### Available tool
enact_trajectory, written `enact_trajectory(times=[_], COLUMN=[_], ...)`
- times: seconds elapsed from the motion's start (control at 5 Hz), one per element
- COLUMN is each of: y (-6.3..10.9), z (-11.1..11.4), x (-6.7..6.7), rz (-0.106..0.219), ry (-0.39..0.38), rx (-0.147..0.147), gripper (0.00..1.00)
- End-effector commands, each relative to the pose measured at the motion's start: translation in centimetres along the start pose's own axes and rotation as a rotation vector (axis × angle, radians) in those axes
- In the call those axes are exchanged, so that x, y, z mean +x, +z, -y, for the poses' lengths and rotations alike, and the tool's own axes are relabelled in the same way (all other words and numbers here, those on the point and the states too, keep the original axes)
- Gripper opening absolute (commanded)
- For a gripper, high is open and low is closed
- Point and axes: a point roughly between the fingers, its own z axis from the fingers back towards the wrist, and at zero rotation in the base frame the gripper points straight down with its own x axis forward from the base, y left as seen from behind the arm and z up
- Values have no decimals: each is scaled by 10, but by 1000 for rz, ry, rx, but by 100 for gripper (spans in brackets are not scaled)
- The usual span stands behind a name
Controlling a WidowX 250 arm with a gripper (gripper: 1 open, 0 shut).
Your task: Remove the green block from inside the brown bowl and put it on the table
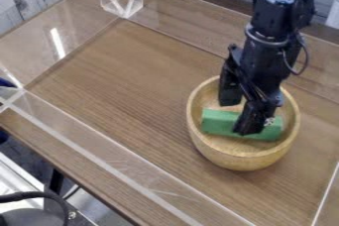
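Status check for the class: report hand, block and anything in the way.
Hand open, down inside the bowl over the block. Block lying in bowl, not gripped. Nothing blocking; bare table alongside.

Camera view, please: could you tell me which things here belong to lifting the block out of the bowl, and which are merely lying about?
Part of the job:
- green block, lying in the bowl
- brown bowl
- table, where the block goes
- tool, jaws open over the block

Just lying about:
- clear acrylic walls edging the table
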Motion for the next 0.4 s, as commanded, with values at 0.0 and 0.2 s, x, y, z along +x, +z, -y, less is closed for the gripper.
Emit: enact_trajectory(times=[0.0,0.2], y=[23,29], z=[-2,-1], x=[3,1], rz=[73,92], ry=[-9,-13], rx=[47,62], gripper=[100,100])
